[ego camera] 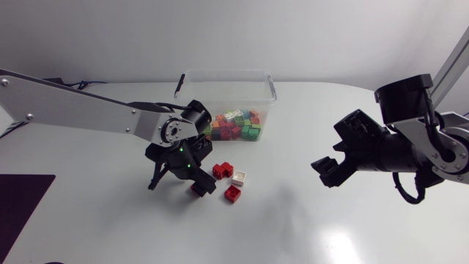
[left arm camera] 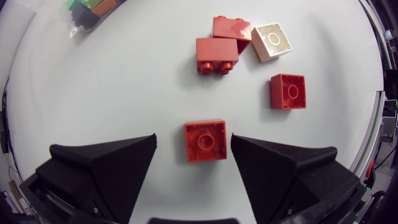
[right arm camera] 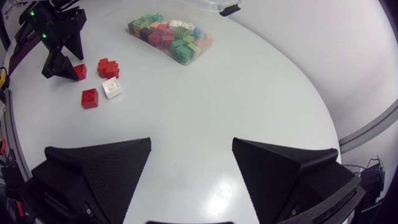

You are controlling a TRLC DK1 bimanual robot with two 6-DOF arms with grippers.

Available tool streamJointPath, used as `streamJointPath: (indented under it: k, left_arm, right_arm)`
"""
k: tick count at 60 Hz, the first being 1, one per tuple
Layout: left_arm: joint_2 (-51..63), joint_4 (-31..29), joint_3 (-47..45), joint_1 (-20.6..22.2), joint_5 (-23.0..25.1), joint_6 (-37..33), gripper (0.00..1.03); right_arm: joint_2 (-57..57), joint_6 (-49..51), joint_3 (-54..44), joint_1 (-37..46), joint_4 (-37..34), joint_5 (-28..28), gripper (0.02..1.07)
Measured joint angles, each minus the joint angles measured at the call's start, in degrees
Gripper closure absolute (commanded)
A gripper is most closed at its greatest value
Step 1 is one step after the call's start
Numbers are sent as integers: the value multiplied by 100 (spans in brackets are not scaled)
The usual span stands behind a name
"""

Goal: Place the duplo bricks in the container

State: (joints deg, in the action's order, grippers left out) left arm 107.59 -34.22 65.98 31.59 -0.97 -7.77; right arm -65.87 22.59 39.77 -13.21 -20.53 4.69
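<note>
Looking down on a white desk (ego camera: 308,227). Holding the left tool (left arm camera: 193,137) low over it, near the container (ego camera: 227,73), fingers standing wide and straddling a red brick (left arm camera: 205,141) lying flat, studs down, not clamping it. Hanging the right tool (right arm camera: 191,142) equally wide above the desk, gripping nothing, well apart from every brick. Sitting at the desk's far side, the clear container heaping up mixed bricks (ego camera: 234,125). Lying loose just ahead of the left tool: two red bricks (left arm camera: 219,42) touching, a white brick (left arm camera: 272,41) beside them, another red one (left arm camera: 288,91) near.
</note>
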Motion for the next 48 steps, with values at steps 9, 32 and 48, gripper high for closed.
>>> streamJointPath:
  k: [9,32,48]
  left_arm:
    - [125,-2,107,9,0,0,46]
    - [221,-153,127,74,90,0,69]
    - [-125,-192,79,83,199,-39,73]
  right_arm:
    - [-94,0,0,-39,74,-37,13]
    - [-282,2,0,-284,166,-101,13]
    - [-935,66,269,-837,271,-17,8]
